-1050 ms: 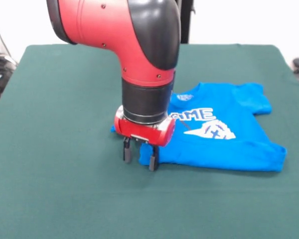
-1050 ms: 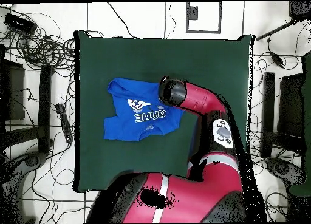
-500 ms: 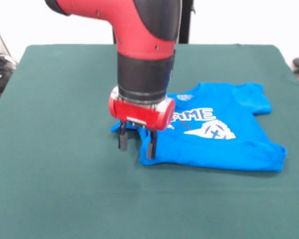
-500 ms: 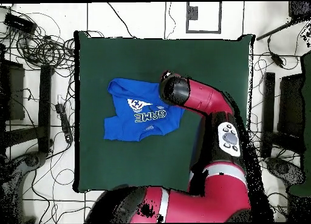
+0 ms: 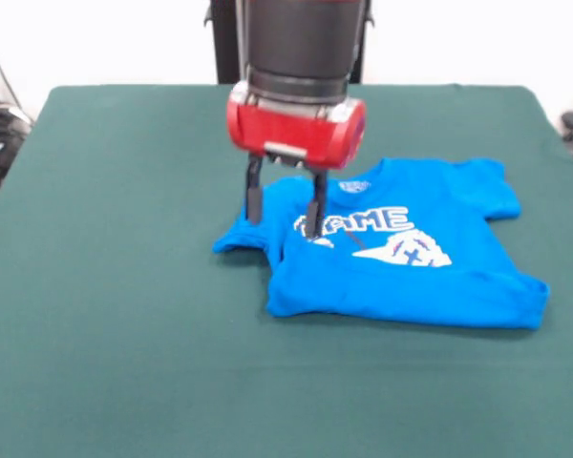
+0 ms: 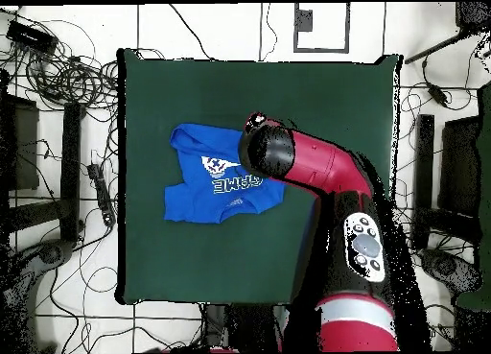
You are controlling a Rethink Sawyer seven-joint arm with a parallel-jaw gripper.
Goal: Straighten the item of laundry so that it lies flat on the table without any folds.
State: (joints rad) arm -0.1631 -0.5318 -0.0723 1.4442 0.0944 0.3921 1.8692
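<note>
The item of laundry (image 5: 420,286), a bright blue T-shirt, lies print side up on the green table (image 5: 124,286), right of centre. Only "GAME" and part of a white figure show, so its lower part appears folded over. One sleeve (image 5: 234,239) points left. My gripper (image 5: 285,212) hangs open above the shirt's near left corner, its black fingers (image 5: 254,200) holding nothing. In the overhead view the shirt (image 6: 197,197) lies left of the table's (image 6: 326,101) middle, and the arm's end (image 6: 267,151) covers the gripper.
The green cloth stretches wide in front and to the left of the shirt. In the overhead view, cables (image 6: 67,77) and dark equipment (image 6: 436,177) lie on the floor round the table's edges.
The gripper has risen from the table at the shirt's near left edge, still open. The left sleeve, hidden before, now shows. The shirt has not shifted.
</note>
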